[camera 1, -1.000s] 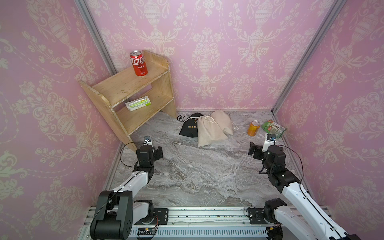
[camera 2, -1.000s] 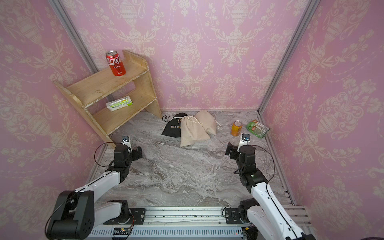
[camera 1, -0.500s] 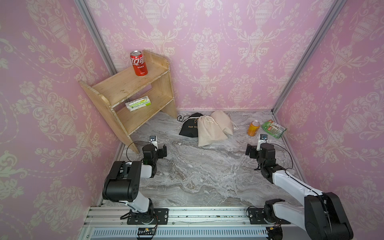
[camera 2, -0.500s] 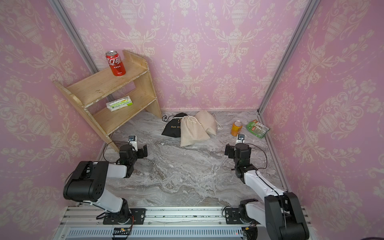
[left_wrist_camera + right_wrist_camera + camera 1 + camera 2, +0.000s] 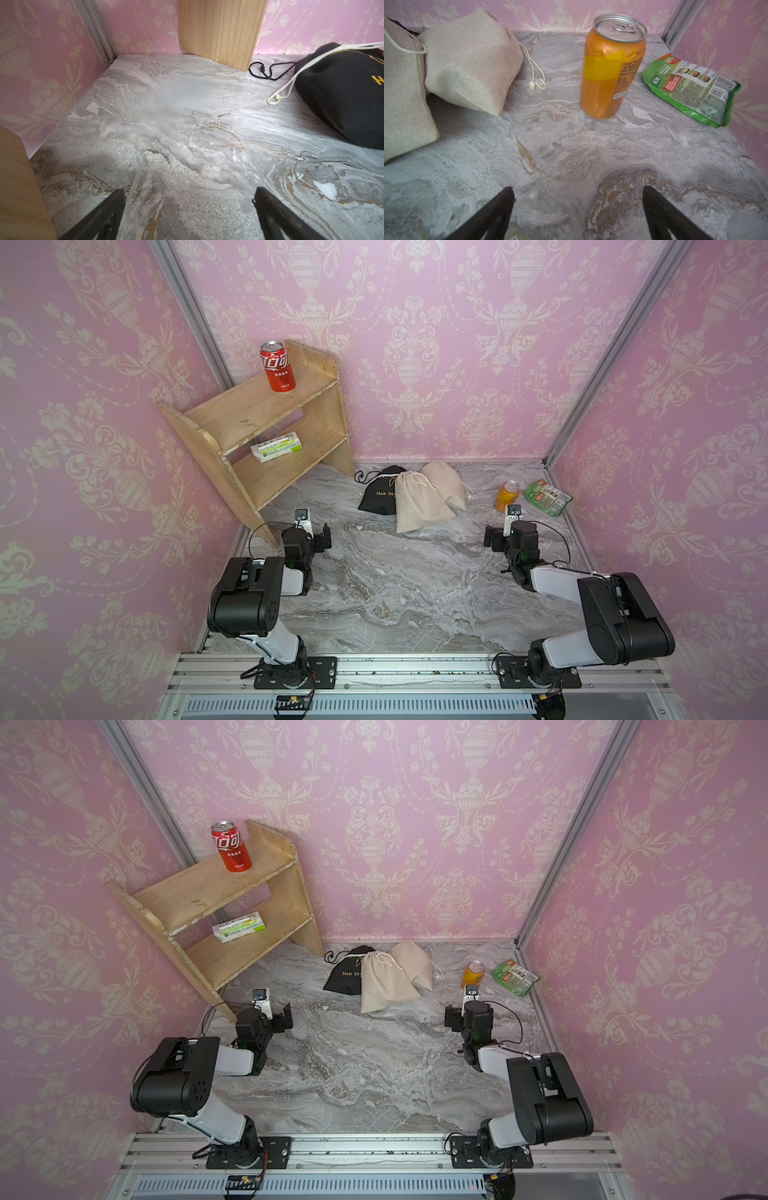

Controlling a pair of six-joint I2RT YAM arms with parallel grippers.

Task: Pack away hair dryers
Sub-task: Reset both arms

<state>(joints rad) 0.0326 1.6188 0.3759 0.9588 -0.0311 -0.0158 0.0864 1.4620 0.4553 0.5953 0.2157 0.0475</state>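
Note:
No hair dryers show in any view; they are hidden or out of view. Three closed drawstring pouches lie together at the back of the marble table: a black pouch (image 5: pixel 376 495) (image 5: pixel 343 977) (image 5: pixel 342 93) printed "Hair Dry…", a beige pouch (image 5: pixel 417 502) (image 5: pixel 384 982) (image 5: pixel 402 93) leaning over it, and another beige pouch (image 5: pixel 449 483) (image 5: pixel 471 62) behind. My left gripper (image 5: pixel 309 533) (image 5: pixel 270 1011) (image 5: pixel 189 191) is low over the table by the shelf's foot, open and empty. My right gripper (image 5: pixel 513 531) (image 5: pixel 469 1013) (image 5: pixel 578 188) hovers in front of the orange can, open and empty.
A wooden shelf (image 5: pixel 270 427) stands at the back left with a red can (image 5: pixel 277 366) on top and a green-white box (image 5: pixel 276 446) on its lower board. An orange can (image 5: pixel 507 497) (image 5: pixel 610 68) and a green packet (image 5: pixel 547 497) (image 5: pixel 691 89) sit at the back right. Pink walls enclose three sides.
Both arms have folded back, their elbows now raised near the front rail. The two grippers shifted slightly inward and stay open, the right one now lowered.

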